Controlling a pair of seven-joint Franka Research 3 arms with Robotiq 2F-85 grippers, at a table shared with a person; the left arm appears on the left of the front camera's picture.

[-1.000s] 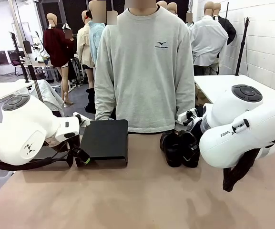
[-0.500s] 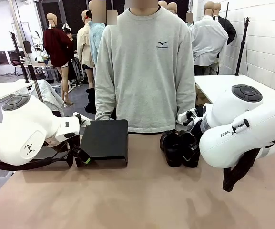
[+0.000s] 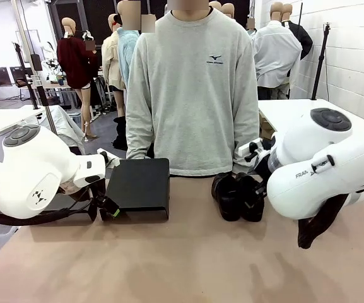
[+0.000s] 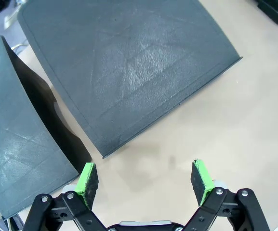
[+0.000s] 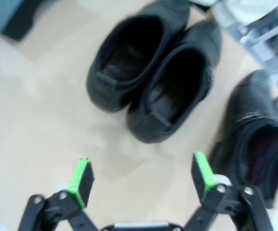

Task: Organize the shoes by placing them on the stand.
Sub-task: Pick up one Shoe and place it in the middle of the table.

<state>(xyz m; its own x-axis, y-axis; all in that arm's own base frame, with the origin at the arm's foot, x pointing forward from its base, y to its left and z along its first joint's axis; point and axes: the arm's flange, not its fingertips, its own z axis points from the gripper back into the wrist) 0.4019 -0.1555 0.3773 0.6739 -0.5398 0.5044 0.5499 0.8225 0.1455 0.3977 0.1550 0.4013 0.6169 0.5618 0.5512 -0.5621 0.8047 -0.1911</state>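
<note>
— Where are the shoes?

— A pair of black shoes (image 3: 238, 197) sits on the desk (image 3: 188, 265) near its far edge, right of the middle, just in front of the person (image 3: 191, 88) in the grey sweatshirt. In the right wrist view the two lie side by side, touching, openings up. A third shoe (image 5: 254, 139) lies just beside them, somewhat blurred.

— And the stand?

— The black stand (image 3: 139, 186) is on the desk to the left of the shoes, apart from them, also at the far edge.

— What about the right hand?

— The right hand (image 5: 141, 178) is spread wide and holds nothing. Its green pads (image 5: 81, 180) hang over bare desk, just short of the pair.

— The left one?

— The left hand (image 4: 146, 175) is spread too, and empty. It hovers over the desk just beside the stand's near edge. A second dark, curved panel (image 4: 13, 159) lies next to the stand; I cannot tell whether the two are joined.
</note>
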